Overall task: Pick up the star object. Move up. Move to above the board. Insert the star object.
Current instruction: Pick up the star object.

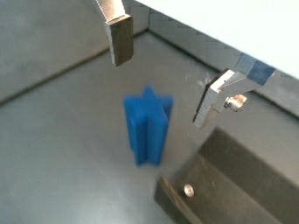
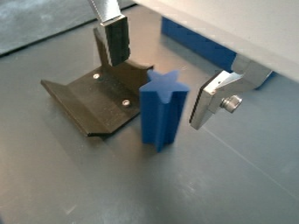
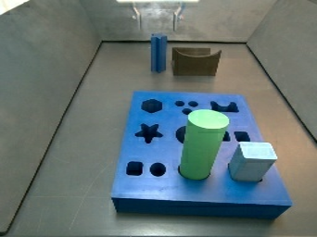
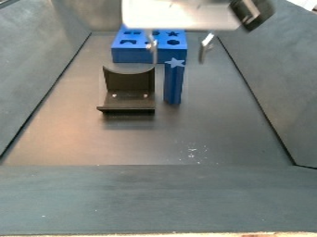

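You see board (image 3: 148,190) nearest in side view, green cylinder (image 3: 203,143) and grey block (image 3: 254,161) seated in it, star hole (image 3: 148,132) open at left. Far end: star object (image 3: 158,53) upright on floor, fixture (image 3: 195,61) just right. Gripper (image 2: 158,72) above star object, fingers (image 2: 112,41) spread apart, gripping nothing.

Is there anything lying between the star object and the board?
No. In a side view, only bare floor separates the star object from the board; the gripper is above.
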